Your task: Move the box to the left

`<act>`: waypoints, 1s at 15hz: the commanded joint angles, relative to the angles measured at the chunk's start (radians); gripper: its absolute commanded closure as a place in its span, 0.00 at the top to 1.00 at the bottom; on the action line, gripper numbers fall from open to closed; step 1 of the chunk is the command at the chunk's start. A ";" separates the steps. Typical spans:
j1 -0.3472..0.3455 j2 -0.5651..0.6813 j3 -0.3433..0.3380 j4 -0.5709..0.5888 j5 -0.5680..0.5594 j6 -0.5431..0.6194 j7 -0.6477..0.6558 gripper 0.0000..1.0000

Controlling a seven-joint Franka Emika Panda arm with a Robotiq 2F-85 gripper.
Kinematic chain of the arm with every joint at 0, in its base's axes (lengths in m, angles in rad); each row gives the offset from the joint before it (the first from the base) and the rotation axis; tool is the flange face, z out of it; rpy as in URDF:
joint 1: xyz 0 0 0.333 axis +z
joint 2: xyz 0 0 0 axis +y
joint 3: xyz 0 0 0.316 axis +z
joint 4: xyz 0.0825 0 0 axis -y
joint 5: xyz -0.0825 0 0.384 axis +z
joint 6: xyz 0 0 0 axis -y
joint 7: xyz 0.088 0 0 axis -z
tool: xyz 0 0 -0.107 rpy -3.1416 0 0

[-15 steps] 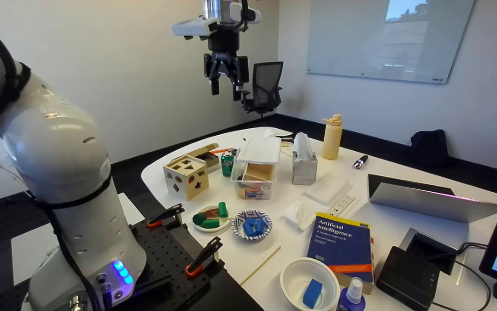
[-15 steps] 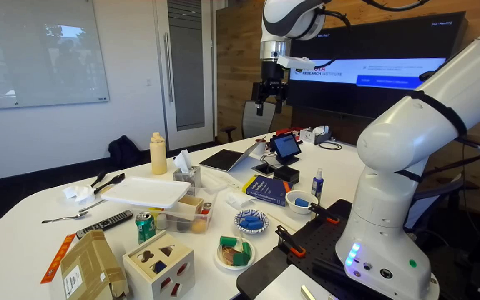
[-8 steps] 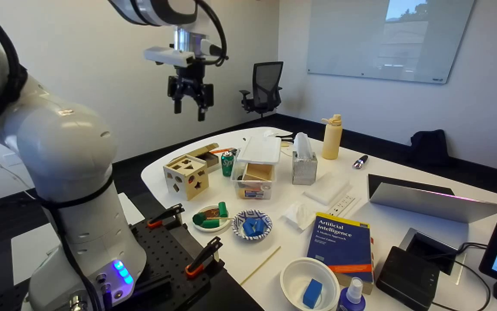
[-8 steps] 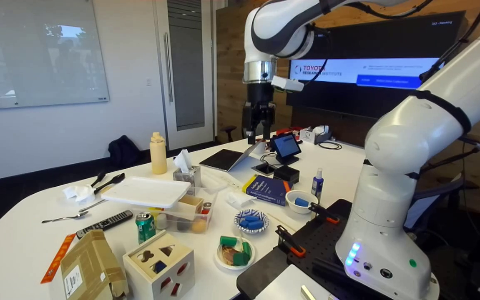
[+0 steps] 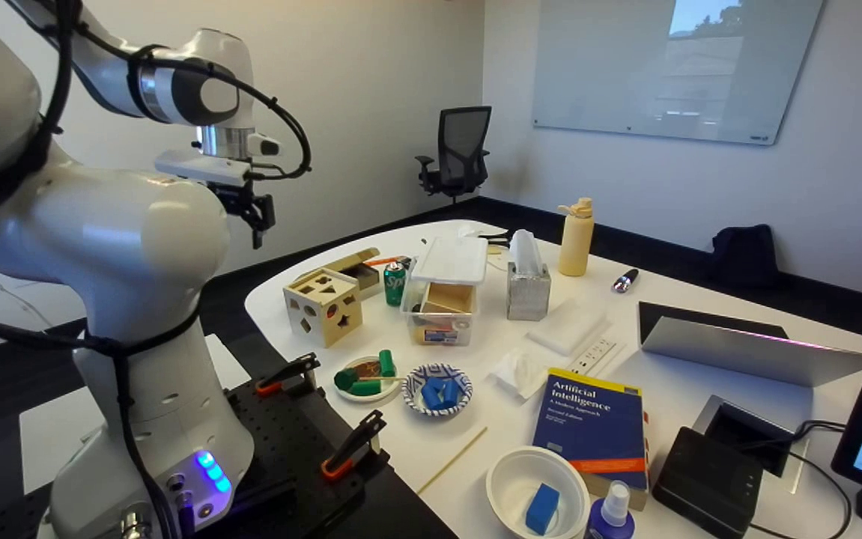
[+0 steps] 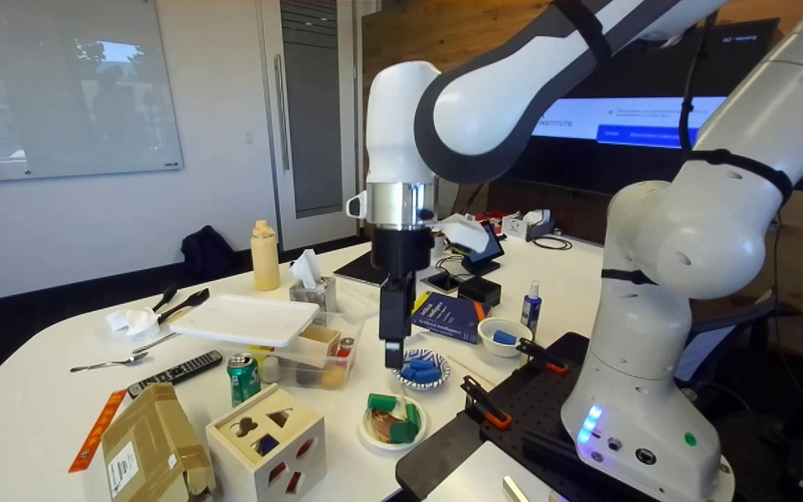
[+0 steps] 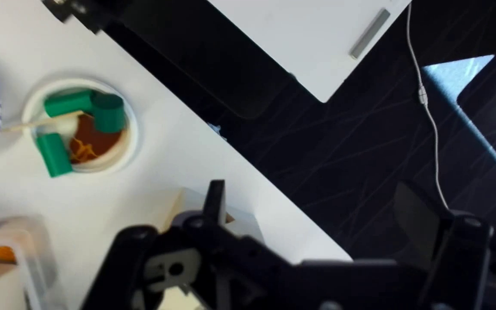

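In both exterior views we see the light tan, cube-shaped wooden box (image 5: 318, 314) with holes, which stands upright on the white counter (image 6: 10, 418), near the green metal soda can (image 6: 243, 380). Near this can lies also the brown cardboard carton (image 6: 153, 443), and just beside the can stands the transparent plastic bin (image 5: 462, 337). The black gripper (image 7: 310, 198) hangs in the air, apart from the can, and in the wrist view we observe its jaws spread wide.
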 commanded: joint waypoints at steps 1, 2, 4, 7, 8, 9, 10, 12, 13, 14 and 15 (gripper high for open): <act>0.114 0.211 0.054 0.000 0.031 0.270 -0.097 1.00; 0.133 0.283 0.058 0.019 0.008 0.343 -0.124 1.00; 0.148 0.404 0.050 0.059 -0.030 0.428 -0.153 1.00; 0.145 0.378 0.063 0.042 -0.022 0.412 -0.121 1.00; 0.138 0.402 0.066 0.051 -0.023 0.417 -0.132 1.00; 0.135 0.413 0.067 0.057 -0.024 0.418 -0.134 1.00; 0.135 0.414 0.067 0.058 -0.025 0.418 -0.134 1.00; 0.135 0.413 0.066 0.059 -0.025 0.418 -0.134 1.00; 0.135 0.413 0.066 0.059 -0.025 0.418 -0.134 1.00; 0.135 0.413 0.066 0.059 -0.025 0.418 -0.134 1.00; 0.135 0.413 0.066 0.059 -0.025 0.418 -0.134 1.00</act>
